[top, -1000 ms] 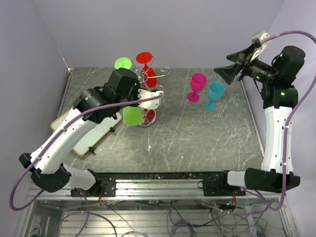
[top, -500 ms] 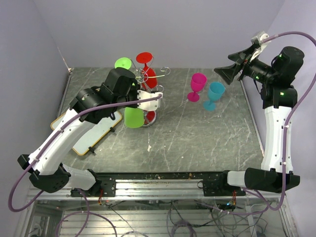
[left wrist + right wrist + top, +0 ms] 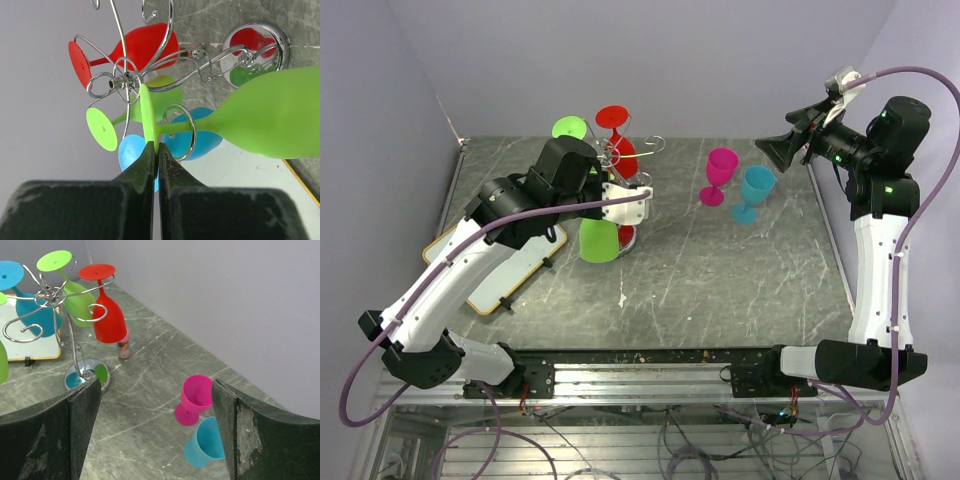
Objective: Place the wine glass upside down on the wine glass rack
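A lime green wine glass [image 3: 270,117] hangs bowl-down beside the wine glass rack [image 3: 120,82], a silver wire stand. Its stem [image 3: 192,127] lies inside a curled scroll arm. My left gripper [image 3: 154,148] is shut on the thin edge of the glass's foot. From above, the green bowl [image 3: 599,242] hangs just in front of the rack's disc base [image 3: 625,237], under the left gripper [image 3: 612,208]. My right gripper [image 3: 155,390] stands open and empty, high above a pink glass [image 3: 196,395] and a blue glass [image 3: 210,442], both upright on the table.
Red [image 3: 109,320], green [image 3: 80,302] and blue [image 3: 35,315] glasses hang upside down on the rack. A small bottle [image 3: 123,347] stands behind the rack base [image 3: 85,374]. A white board with a yellow edge [image 3: 510,270] lies left. Walls close the back and sides.
The left gripper has swung the green glass so its bowl hangs lower and further right, closer to the rack base. The right gripper's jaws have spread a little wider.
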Motion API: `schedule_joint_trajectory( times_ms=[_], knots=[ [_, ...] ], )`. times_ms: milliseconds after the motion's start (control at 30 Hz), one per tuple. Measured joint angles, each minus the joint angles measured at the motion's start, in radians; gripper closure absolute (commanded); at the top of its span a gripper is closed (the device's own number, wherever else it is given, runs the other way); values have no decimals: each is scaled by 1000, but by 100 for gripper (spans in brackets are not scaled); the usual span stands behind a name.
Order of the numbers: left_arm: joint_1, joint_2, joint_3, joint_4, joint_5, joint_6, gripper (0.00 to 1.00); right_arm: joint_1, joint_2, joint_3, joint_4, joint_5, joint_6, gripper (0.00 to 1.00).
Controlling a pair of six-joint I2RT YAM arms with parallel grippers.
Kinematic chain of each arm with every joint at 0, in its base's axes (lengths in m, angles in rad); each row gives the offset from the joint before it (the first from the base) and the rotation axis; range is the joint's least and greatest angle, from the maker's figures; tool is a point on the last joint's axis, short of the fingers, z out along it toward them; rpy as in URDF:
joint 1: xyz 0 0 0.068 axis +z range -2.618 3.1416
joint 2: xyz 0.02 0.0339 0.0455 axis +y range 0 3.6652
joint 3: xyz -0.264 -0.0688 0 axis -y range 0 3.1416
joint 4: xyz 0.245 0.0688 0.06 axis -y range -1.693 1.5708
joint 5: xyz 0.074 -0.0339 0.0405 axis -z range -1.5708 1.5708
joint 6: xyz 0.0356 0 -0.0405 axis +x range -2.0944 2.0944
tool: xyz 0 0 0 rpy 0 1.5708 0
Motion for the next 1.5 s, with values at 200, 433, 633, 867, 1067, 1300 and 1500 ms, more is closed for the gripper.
schedule_joint_trajectory(
  times_ms=[200, 433, 633, 867, 1067, 1300, 1500],
  knots=[
    [0, 6, -35, 14, 1, 4, 87, 0, 0, 0, -9, 18, -11, 9],
    [-3, 11, -49, 29, 3, 17, 78, 0, -1, -18, -14, 29, -20, 9],
    [-3, 12, -49, 26, 3, 18, 66, 0, -1, -21, -15, 33, -25, 9],
    [-3, 12, -49, 27, 4, 19, 55, 0, -1, -30, -19, 56, -47, 9],
    [-3, 12, -47, 29, 3, 21, 48, 0, -1, -55, -23, 107, -80, 9],
    [-3, 12, -10, 12, -4, 22, 36, 0, 2, -125, -27, 237, -135, 9],
    [-3, 12, 34, -52, 7, 12, 17, 0, 23, -196, -16, 379, -164, 9]
  ],
)
